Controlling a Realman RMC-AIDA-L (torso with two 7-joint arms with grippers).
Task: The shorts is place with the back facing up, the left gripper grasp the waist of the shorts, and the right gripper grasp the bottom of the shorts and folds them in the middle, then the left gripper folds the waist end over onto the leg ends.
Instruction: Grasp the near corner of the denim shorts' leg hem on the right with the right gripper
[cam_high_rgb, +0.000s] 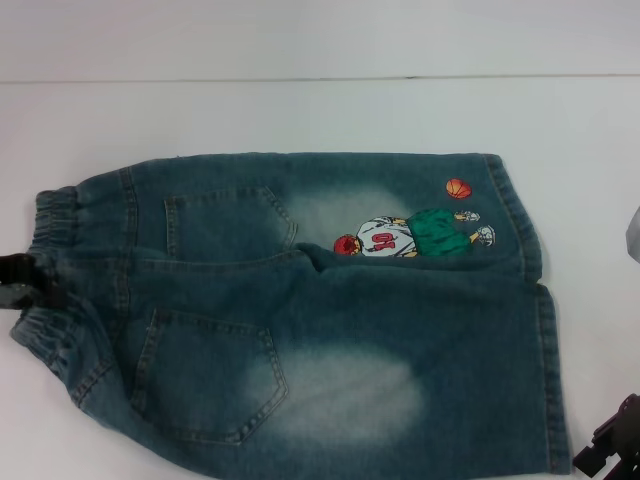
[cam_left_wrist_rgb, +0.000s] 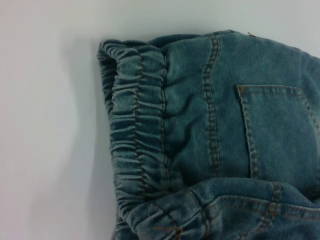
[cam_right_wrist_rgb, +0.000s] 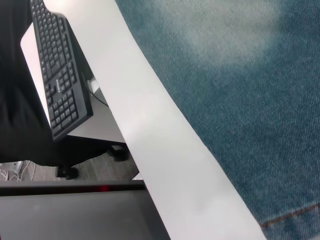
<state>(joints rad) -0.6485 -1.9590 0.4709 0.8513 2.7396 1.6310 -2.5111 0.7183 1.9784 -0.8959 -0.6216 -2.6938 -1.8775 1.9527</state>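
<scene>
One garment: the shorts (cam_high_rgb: 300, 310) lay flat, back up, on the white worktop (cam_high_rgb: 300, 110), both back pockets showing.
Waist: the waist (cam_high_rgb: 45, 270), gathered and ruffled, lay at the robot's left; in the left wrist view it filled only part of the frame, its elastic band (cam_left_wrist_rgb: 137, 135) bunched.
Leg ends: the bottom of the shorts (cam_high_rgb: 545, 340) lay at the robot's right, the farther hem beside the embroidered cartoon (cam_high_rgb: 410, 235).
Left tool: the left gripper (cam_high_rgb: 22, 280) sat at the waist edge, touching or just over the band; whether its fingers were wide or closed could not be told.
Right tool: the right gripper (cam_high_rgb: 610, 455) hung near the nearer leg hem, not visibly on cloth; opening could not be told.
Step judged: grasps being set for the middle fold.
Handling advice: pinch the full band thickness; take the hem on its stitched edge; lift both ends evenly to keep the fold straight.
Off-worktop: a keyboard (cam_right_wrist_rgb: 60, 75) on a lower desk.
</scene>
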